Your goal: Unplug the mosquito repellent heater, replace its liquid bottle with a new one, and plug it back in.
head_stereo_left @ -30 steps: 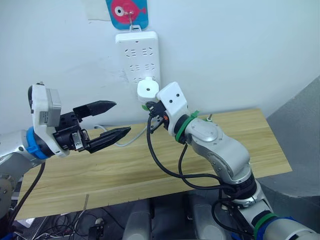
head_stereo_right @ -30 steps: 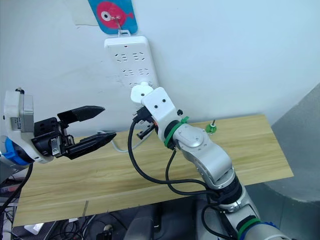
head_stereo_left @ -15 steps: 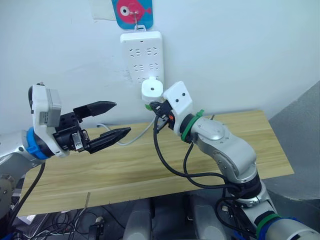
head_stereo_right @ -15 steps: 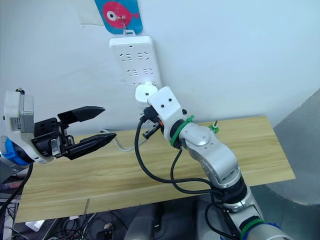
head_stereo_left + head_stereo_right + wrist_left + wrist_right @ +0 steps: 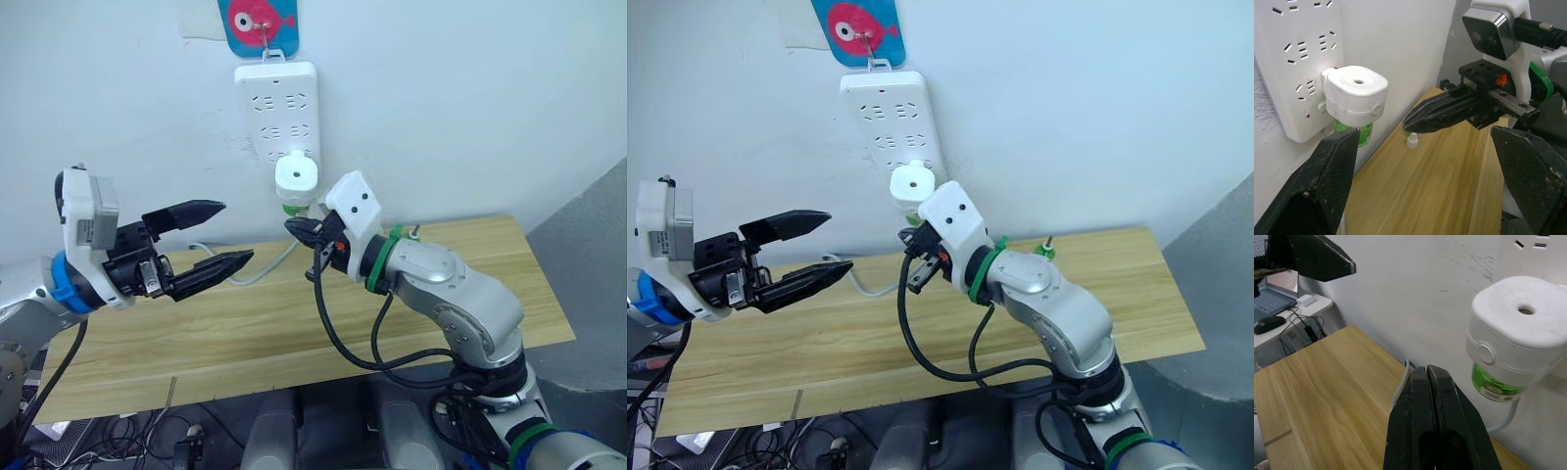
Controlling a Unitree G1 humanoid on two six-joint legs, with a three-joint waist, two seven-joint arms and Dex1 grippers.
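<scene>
- Black fingers of the left gripper (image 5: 201, 243) are spread wide apart, holding nothing, above the left part of the desk (image 5: 147, 333).
- White heater (image 5: 296, 179) sits plugged into the bottom of the power strip (image 5: 277, 103) on the wall, a green bottle (image 5: 1494, 384) under it.
- Right gripper (image 5: 302, 229), fingers pressed together and empty, hangs just below the heater.
- Judging by this, the heater looks plugged back in, with little or nothing left.
- A small green bottle (image 5: 1045, 251) stands on the desk behind the right arm.

We can't make out any readable text here. The label on the green bottle (image 5: 1497, 386) is just a blur.
</scene>
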